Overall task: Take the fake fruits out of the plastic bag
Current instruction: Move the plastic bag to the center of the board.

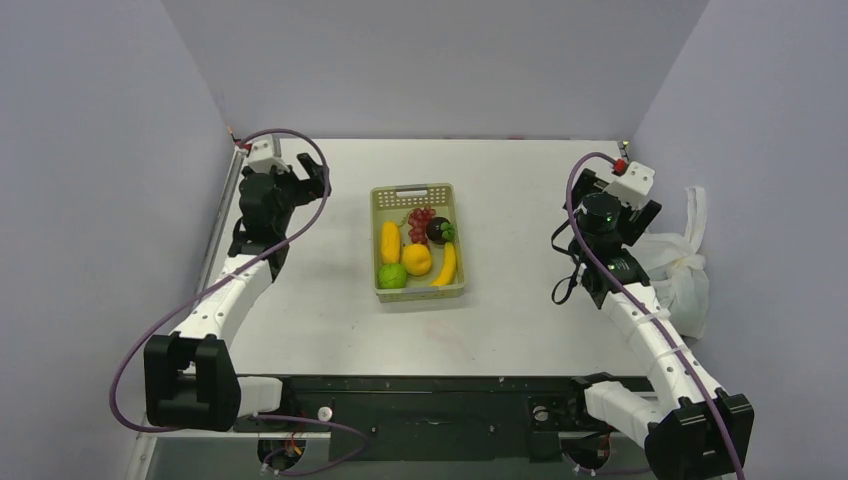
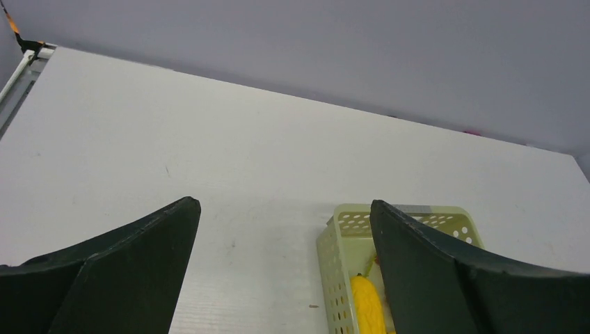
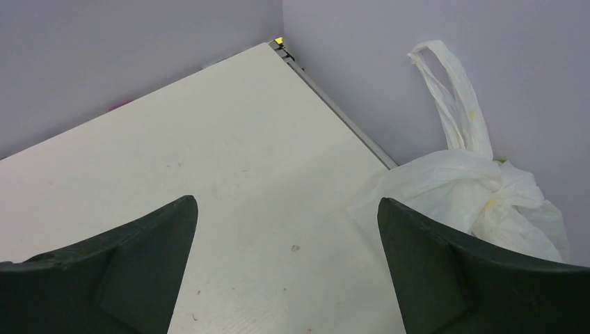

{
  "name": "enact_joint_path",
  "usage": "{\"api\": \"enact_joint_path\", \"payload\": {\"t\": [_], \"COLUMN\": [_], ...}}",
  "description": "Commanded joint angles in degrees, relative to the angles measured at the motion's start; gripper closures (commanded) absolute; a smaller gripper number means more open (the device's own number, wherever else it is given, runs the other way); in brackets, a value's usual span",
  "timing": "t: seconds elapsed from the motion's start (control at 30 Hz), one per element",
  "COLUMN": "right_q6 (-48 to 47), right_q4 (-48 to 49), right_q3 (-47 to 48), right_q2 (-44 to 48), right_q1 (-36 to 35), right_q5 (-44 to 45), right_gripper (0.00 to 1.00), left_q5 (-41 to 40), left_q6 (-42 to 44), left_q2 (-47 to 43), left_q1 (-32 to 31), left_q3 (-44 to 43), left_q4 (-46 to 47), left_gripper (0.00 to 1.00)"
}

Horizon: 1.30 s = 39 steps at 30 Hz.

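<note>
The fake fruits lie in the yellow-green basket [image 1: 413, 192] at mid-table: a dark maroon round one [image 1: 440, 231], a green round one [image 1: 392, 276], red grapes [image 1: 420, 220], a banana [image 1: 446, 265] and two yellow ones. The white plastic bag [image 1: 680, 265] lies crumpled at the right table edge against the wall, one loop handle up. It also shows in the right wrist view [image 3: 459, 188]. My left gripper [image 1: 308, 178] [image 2: 285, 209] is open and empty, left of the basket. My right gripper [image 1: 640, 207] [image 3: 286, 205] is open and empty, just left of the bag.
Purple walls close the table on the left, back and right. The basket's far-left corner [image 2: 334, 236] and a yellow fruit [image 2: 367, 306] show by the left gripper's right finger. A metal rail [image 3: 334, 104] runs along the table's right edge.
</note>
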State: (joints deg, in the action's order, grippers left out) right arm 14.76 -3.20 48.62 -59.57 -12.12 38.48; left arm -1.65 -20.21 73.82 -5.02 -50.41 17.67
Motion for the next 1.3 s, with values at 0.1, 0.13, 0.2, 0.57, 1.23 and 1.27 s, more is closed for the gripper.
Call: {"api": "enact_joint_path", "payload": {"t": [0.1, 0.13, 0.2, 0.57, 1.23, 1.27], "right_q6": [1.65, 1.47, 1.28, 8.48, 14.28, 14.01], "right_q4": [0.55, -0.16, -1.09, -0.98, -5.66, -4.86], "right_q3": [0.35, 0.48, 0.58, -2.44, -3.98, -4.46], "right_q2": [1.30, 1.39, 1.42, 1.79, -5.11, -5.33], "right_q1": [-0.82, -0.81, -0.83, -0.74, 13.32, 14.88], "right_q5": [2.59, 2.44, 2.52, 17.84, 22.93, 21.58], "right_gripper": [0.03, 0.03, 0.03, 0.03, 0.00, 0.00], "left_q5": [2.11, 2.81, 4.37, 8.93, 11.45, 11.61], "left_q6": [3.38, 2.71, 1.85, 1.88, 1.56, 1.66], "left_q2": [-1.89, -1.70, -1.50, 2.12, 1.44, 1.20], "left_q1": [-4.11, -4.21, -4.24, -4.60, -5.00, -5.00], "left_q3": [-2.80, -3.00, -3.41, -4.10, -4.85, -4.82], "left_q4": [2.11, 1.98, 1.81, 1.44, 0.92, 0.94], "left_gripper": [0.08, 0.08, 0.09, 0.09, 0.09, 0.09]}}
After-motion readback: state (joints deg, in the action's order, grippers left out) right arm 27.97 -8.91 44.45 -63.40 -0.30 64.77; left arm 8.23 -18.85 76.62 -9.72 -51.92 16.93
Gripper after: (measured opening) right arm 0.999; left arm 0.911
